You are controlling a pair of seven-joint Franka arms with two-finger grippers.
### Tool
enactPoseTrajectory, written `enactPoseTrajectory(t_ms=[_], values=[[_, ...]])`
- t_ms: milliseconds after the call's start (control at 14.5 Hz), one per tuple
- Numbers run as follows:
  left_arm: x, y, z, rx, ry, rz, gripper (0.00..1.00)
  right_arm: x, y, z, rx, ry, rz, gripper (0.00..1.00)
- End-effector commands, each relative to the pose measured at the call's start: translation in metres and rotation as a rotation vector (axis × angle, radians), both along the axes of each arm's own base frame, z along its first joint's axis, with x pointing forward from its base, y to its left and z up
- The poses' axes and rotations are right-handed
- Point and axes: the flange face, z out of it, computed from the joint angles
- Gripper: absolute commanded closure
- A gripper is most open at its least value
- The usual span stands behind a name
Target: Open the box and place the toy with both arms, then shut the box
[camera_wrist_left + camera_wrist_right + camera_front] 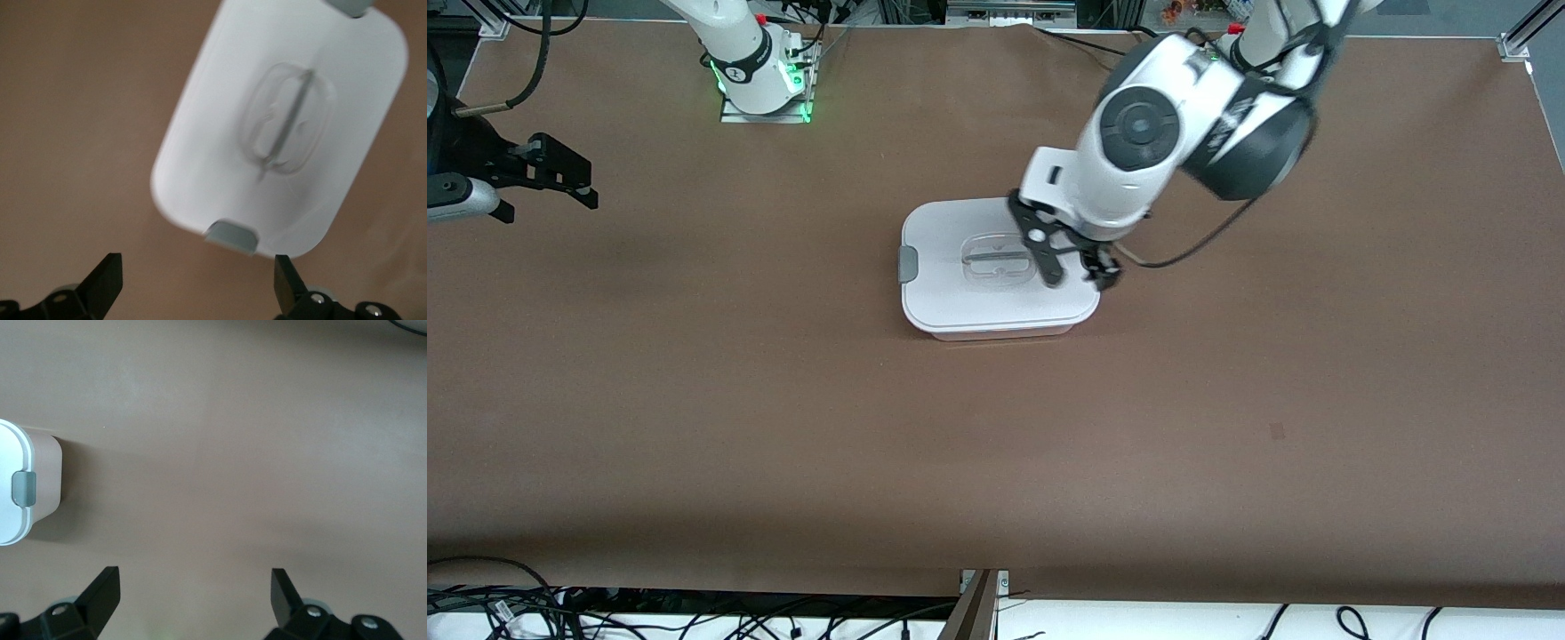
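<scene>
The box (996, 276) stands in the middle of the table with its flat white lid on, a grey clip (907, 264) at its end toward the right arm and a clear recessed handle (996, 260) in the lid. My left gripper (1079, 271) is open and empty, over the lid's end toward the left arm. In the left wrist view the lid (280, 127) and a grey clip (231, 237) lie just ahead of the open left gripper (198, 283). My right gripper (560, 178) is open and empty, over bare table at the right arm's end. The toy is out of view.
The right wrist view shows the box's end (27, 487) with its grey clip (24, 488) and brown table under the open right gripper (195, 597). The brown table (996, 462) spreads round the box. Cables hang past the edge nearest the front camera.
</scene>
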Motion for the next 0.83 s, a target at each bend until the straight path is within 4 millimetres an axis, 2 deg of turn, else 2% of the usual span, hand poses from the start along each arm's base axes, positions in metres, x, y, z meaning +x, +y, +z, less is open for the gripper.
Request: enactPoseTrajectory(t_ms=[0, 206, 275, 344, 413, 551, 619, 757], values=[[0.035, 0.073, 0.046, 0.086, -0.037, 0.167, 0.0, -0.001, 0.0, 0.004, -0.007, -0.009, 0.0, 0.0], [0.044, 0.157, 0.068, 0.168, 0.02, 0.315, 0.0, -0.002, -0.001, 0.005, -0.008, -0.009, -0.002, 0.0], [0.048, 0.176, 0.079, 0.169, 0.01, 0.353, 0.0, -0.002, -0.001, 0.005, -0.008, -0.009, -0.002, 0.0], [0.044, 0.188, 0.102, 0.152, -0.029, 0.38, 0.0, -0.002, -0.001, 0.005, -0.008, -0.009, -0.002, 0.0], [0.041, 0.194, 0.107, 0.147, -0.03, 0.411, 0.0, -0.002, 0.0, 0.005, -0.008, -0.009, 0.0, 0.0], [0.03, 0.253, 0.12, 0.118, -0.007, 0.515, 0.0, -0.002, 0.0, 0.005, -0.008, -0.007, 0.0, 0.0], [0.021, 0.257, 0.124, 0.108, 0.0, 0.506, 0.0, -0.002, 0.0, 0.005, -0.008, -0.007, 0.001, 0.0], [0.014, 0.279, 0.129, 0.116, 0.0, 0.585, 0.0, -0.002, 0.0, 0.005, -0.005, -0.009, 0.001, 0.0]])
